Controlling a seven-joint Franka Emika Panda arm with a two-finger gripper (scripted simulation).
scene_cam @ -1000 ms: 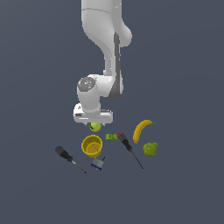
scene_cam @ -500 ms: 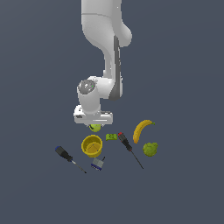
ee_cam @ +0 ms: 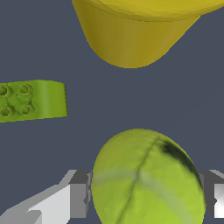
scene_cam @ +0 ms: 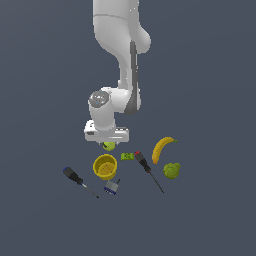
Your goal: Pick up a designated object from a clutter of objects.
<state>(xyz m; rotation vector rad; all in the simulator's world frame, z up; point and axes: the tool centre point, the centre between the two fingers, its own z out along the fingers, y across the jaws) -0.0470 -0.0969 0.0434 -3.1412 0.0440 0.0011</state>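
The white arm point(scene_cam: 120, 60) descends from the top of the exterior view and ends in the gripper point(scene_cam: 108, 145), which points straight down over the dark counter point(scene_cam: 210, 215).

The yellow cup point(scene_cam: 105, 166) stands upright, mouth up, just below the gripper in the exterior view. The banana point(scene_cam: 162, 148) lies toward the exterior view's right, long axis running diagonally, upper tip to the right. The red-handled screwdriver point(scene_cam: 148, 170) lies between cup and banana, handle up-left, shaft down-right. The blue-handled screwdriver point(scene_cam: 79, 181) lies at the exterior view's left, on a similar diagonal. The lumpy green fruit point(scene_cam: 172, 170) sits just below the banana.

The yellow-green ball point(scene_cam: 109, 146) sits directly beneath the gripper, just beyond the cup rim. It is round, with no long axis; in the wrist view the ball point(ee_cam: 146, 179) shows a dark curved seam running diagonally across it. The jaws stand one at each side of the ball, right against it; firm contact cannot be confirmed.

The blue-grey padlock-like piece point(scene_cam: 112, 187) lies below the cup. The green block point(scene_cam: 127, 156) lies just beside the cup, studs visible in the wrist view point(ee_cam: 33, 99).
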